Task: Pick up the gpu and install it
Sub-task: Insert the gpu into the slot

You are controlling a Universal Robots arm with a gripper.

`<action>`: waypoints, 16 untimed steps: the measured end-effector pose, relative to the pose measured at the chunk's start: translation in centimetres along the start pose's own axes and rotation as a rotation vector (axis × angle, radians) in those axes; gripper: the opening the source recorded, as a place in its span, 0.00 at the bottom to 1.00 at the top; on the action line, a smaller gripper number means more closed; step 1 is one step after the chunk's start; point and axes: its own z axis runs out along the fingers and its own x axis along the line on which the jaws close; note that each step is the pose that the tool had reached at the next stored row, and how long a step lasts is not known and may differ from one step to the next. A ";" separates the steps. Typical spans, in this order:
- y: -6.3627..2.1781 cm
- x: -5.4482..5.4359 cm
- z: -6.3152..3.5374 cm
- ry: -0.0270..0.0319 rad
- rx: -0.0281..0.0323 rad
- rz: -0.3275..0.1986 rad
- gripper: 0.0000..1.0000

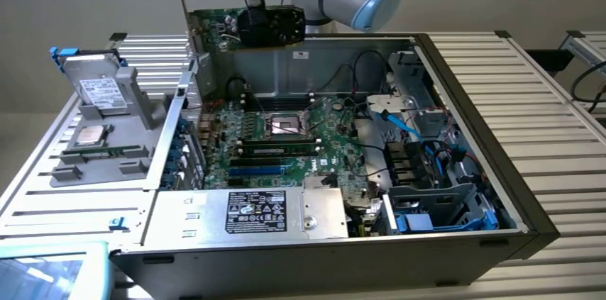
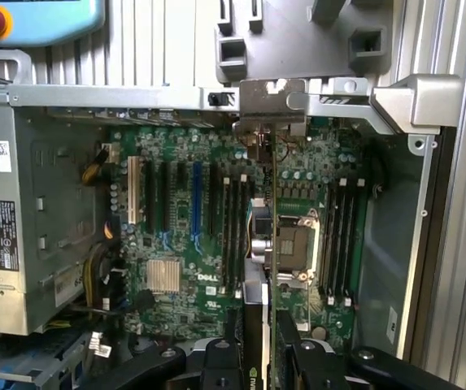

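I saw an open computer case (image 1: 313, 264) on the slatted metal table (image 1: 558, 87). Its green motherboard (image 1: 284, 137) lay flat inside, beside a power supply (image 1: 255, 213) with a black label. Outside the case, a grey stand (image 1: 140, 112) held a labelled drive (image 1: 99, 93) upright.

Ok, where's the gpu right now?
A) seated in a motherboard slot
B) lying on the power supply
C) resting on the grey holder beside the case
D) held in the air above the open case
D: the gripper is holding the gpu, which hangs upright above the case's far wall, clear of the motherboard.
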 end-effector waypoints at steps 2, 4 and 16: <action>0.07 0.1 0.39 0.0001 0.0006 0.000 0.27; 0.13 0.3 0.76 0.0001 0.0007 0.000 0.27; 0.47 0.5 2.94 0.0000 0.0007 0.000 0.27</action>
